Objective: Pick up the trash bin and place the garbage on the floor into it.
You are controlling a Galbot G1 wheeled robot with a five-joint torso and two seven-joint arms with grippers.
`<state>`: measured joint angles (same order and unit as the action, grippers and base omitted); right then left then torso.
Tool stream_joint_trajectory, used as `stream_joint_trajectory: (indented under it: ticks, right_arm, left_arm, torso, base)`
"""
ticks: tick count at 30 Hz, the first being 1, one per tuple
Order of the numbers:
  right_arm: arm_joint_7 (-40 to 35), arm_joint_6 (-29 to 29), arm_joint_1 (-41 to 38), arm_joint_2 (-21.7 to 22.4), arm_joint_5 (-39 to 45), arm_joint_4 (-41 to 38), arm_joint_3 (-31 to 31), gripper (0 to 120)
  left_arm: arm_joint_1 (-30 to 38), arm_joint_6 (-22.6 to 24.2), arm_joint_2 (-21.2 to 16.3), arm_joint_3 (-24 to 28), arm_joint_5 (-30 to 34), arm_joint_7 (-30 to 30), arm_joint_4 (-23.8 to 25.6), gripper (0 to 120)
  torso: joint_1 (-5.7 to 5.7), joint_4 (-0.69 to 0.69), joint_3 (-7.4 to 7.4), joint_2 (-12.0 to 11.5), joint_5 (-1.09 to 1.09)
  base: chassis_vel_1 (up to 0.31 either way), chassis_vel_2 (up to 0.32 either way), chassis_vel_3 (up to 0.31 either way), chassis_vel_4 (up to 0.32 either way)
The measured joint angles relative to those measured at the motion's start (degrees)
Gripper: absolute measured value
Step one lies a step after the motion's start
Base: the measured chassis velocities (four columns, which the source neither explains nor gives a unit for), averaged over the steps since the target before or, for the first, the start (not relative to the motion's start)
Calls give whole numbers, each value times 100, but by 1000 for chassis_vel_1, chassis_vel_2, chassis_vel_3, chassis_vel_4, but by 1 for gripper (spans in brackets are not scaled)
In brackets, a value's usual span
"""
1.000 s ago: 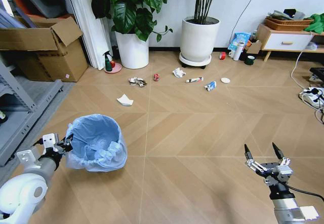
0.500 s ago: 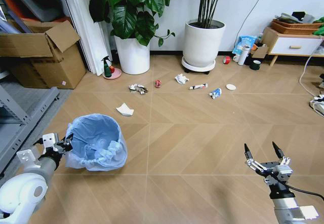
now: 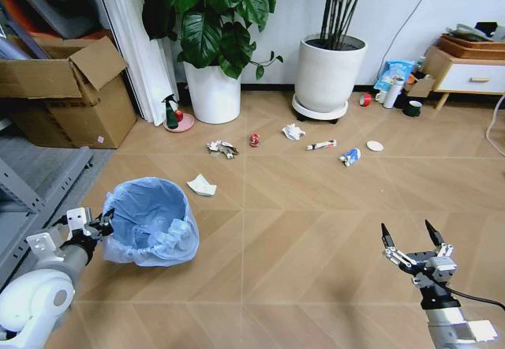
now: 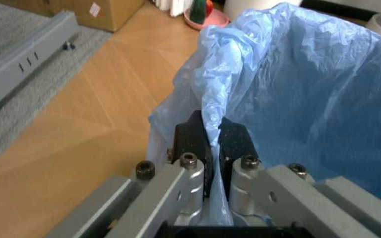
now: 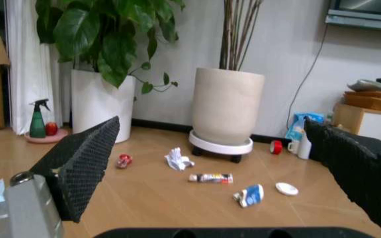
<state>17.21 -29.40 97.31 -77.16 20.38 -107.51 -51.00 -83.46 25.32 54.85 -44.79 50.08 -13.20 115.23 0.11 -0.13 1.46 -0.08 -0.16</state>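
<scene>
On bin rim [image 4: 207, 111], clamped left hand [image 4: 209, 148].

No readable text anywhere. The cardboard box [image 3: 67, 88] carries a small pale sticker [image 3: 100, 139], too small to make out. The tube [image 5: 210, 178] and the blue-white packet [image 5: 247, 194] on the floor show printed markings, but no word or number comes through.

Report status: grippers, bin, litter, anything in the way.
Left gripper shut on rim of blue-bagged dark round trash bin. Right gripper open, empty. Crumpled white tissue nearest, path clear.
</scene>
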Motion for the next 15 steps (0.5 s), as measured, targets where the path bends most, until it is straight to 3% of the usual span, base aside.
stream_joint_trajectory:
  ticks: [15]
  right_arm:
    - [7, -84, 18, -8, -40, -38, -26, 100]
  left_arm:
    - [26, 1, -22, -2, 26, -2, 0, 0]
  torso:
    - [0, 0, 0, 0, -1]
  base:
    - [-40, 275, 30, -280]
